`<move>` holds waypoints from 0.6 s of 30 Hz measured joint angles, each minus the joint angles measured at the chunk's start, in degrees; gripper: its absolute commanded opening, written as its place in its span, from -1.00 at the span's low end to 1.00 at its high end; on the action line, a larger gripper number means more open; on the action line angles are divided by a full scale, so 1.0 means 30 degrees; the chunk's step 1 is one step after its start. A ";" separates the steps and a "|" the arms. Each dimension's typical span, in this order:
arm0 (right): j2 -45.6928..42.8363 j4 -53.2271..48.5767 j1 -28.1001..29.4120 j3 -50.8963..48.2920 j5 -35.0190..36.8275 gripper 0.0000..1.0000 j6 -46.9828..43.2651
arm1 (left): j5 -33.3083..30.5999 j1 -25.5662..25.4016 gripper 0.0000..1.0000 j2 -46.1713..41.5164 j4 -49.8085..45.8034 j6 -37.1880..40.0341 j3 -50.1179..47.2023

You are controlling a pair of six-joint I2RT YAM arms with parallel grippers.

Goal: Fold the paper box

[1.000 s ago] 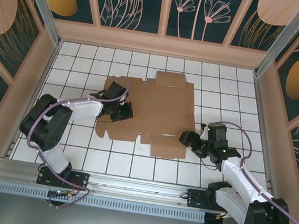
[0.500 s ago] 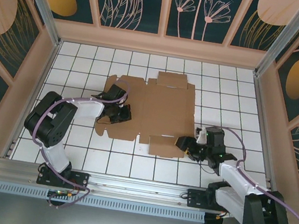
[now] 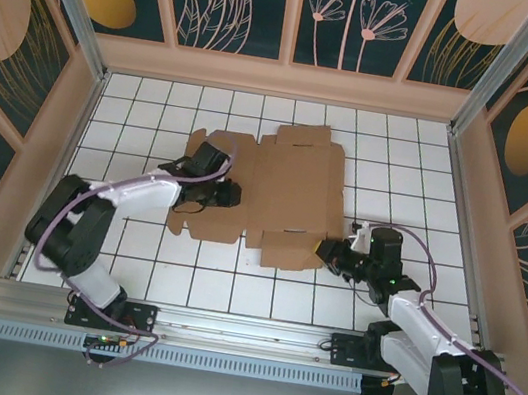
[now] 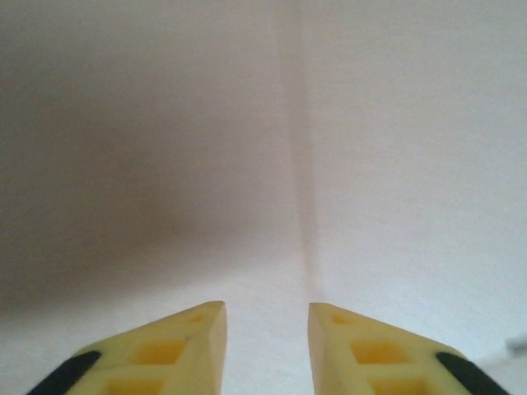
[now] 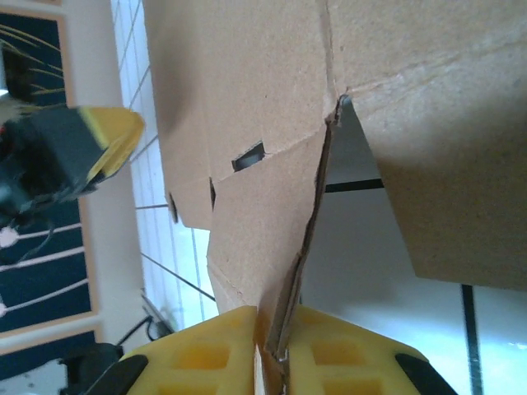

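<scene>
**My right pincer (image 5: 272,319) is clamped on a thin flap of the paper box (image 3: 286,186); my left pincer (image 4: 266,317) has its tips apart.**

The box is flat brown cardboard with little slots, fold lines and rough cut edges. It lies in the middle of the top picture on smooth white square tiles (image 3: 131,267). My right yellow fingers (image 5: 206,358) squeeze the flap's ragged edge at the box's lower right, and the flap is lifted off the tiles. My left yellow fingers (image 4: 185,341) have nothing between them. They sit over the box's left part, close to a pale, blurry surface with one faint line.
</scene>
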 measured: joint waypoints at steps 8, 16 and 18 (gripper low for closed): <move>-0.0313 0.1355 -0.0015 0.0015 -0.0525 -0.67 0.3519 | -0.3701 -0.5515 0.27 -0.3861 -0.0146 0.6681 0.1443; -0.1107 0.2142 -0.0015 0.0124 -0.0780 -0.66 0.5486 | -0.9457 -1.1730 0.59 -0.4568 0.2069 1.3296 -0.1668; -0.1209 0.2259 -0.0015 0.0124 -0.0823 -0.66 0.5814 | -1.0193 -1.2458 0.70 -0.4430 0.2659 1.4455 -0.2069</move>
